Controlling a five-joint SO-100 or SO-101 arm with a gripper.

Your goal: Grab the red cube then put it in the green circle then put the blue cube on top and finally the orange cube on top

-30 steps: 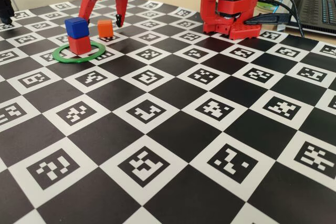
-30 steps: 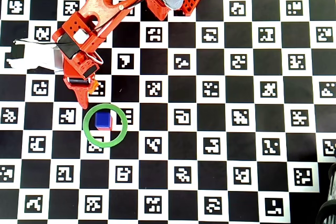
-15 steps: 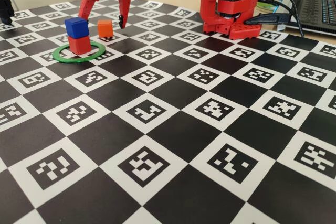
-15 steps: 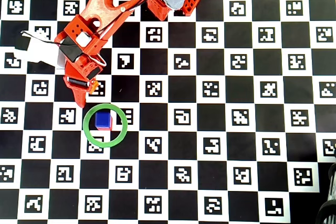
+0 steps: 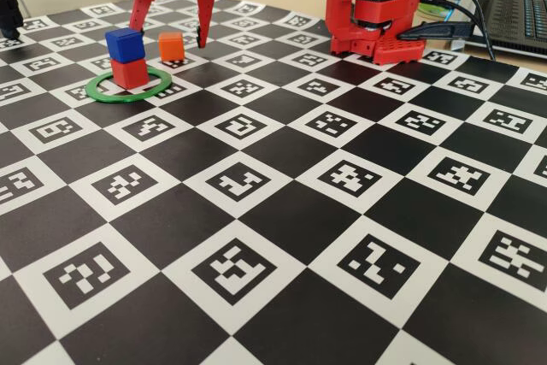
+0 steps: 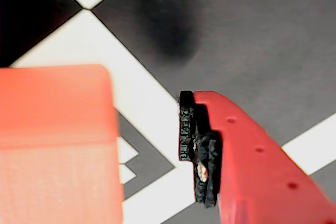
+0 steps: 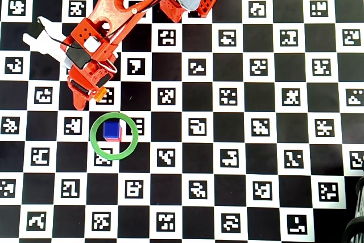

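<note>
Wide-open gripper [image 5: 169, 36] astride orange cube [image 5: 171, 46], beside blue cube [image 5: 125, 44] atop red cube [image 5: 130, 73] in green circle [image 5: 128, 90].

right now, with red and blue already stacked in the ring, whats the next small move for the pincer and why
Probably lower the open pincer and close on the orange cube. The blue cube already sits on the red cube inside the green ring, so orange is the last piece. In the fixed view the cube stands on the board between the spread fingers, and the wrist view shows a gap beside one finger.
</note>
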